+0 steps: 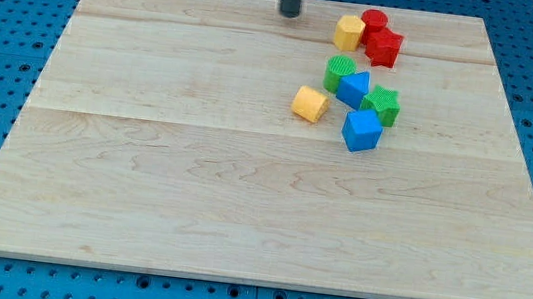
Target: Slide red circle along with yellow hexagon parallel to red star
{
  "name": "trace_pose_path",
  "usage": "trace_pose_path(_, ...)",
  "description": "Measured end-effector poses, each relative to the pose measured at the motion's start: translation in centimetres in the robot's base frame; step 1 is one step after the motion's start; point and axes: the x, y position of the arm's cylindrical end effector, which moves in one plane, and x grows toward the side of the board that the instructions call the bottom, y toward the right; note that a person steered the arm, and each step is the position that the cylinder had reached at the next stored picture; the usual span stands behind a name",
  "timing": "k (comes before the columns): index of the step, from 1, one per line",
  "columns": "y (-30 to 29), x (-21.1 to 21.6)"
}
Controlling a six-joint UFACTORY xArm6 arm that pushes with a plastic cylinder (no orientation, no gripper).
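My tool's rod is cut off by the view's top edge; only its lower part and my tip [289,14] show. Right of my tip, the red circle [374,21] is partly hidden behind the red star [384,47] and yellow hexagon [349,32].

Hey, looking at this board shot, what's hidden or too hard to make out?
- Red circle, camera view: partly hidden by the yellow hexagon and red star.
- Rod above my tip: cut off by the view's top.
- Green blocks: partly covered by blue blocks; shapes still clear.
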Motion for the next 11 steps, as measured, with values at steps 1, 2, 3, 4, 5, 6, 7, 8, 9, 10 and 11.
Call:
trace_pose_path(1, 5.5, -1.0)
trace_pose_path(2, 11.3, -1.0)
trace_pose_path(3, 16.8, 1.3)
trace_pose_path(4, 13.3, 2.3)
trace_pose_path(5, 7.2, 3.3)
trace_pose_path(6, 0.7, 6.4)
trace_pose_path(7, -1.5, 8.1)
trace_pose_path(8, 0.8, 7.1)
trace_pose_path(9, 1.0, 4.5)
trace_pose_path(10, -2.6, 2.7)
trace_pose_path(11, -3.3, 4.7)
